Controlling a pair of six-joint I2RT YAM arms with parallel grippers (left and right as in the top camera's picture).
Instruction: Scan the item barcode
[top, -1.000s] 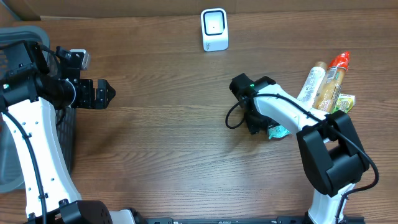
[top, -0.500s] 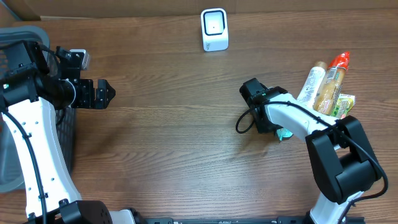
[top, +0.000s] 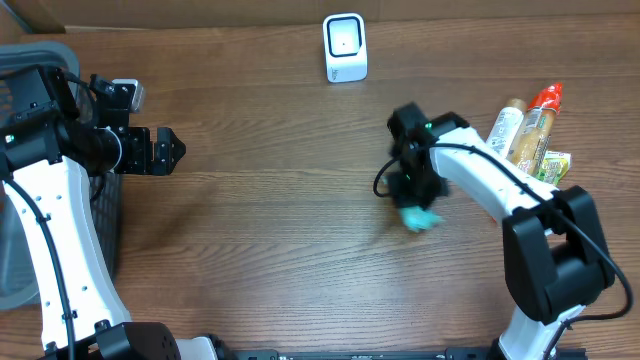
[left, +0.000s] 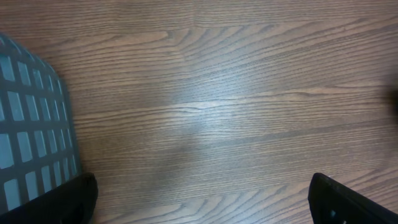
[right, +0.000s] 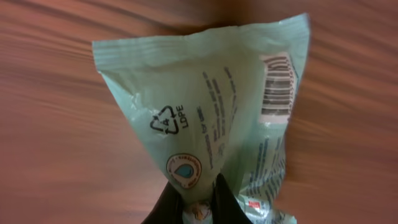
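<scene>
The packet (right: 205, 106) was thin, crinkled pale-green plastic film, printed with a recycling triangle and a barcode (right: 275, 87) along one edge. The right gripper (right: 198, 202) was clamped on one end of it, holding it over the wood-grain bench (top: 260, 230). A second before, it lay nearer the bottles (top: 520, 135). The left gripper (top: 163, 150) stood wide open.

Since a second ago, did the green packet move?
Yes. The packet moved left, away from the bottles, pinched in the right gripper.
</scene>
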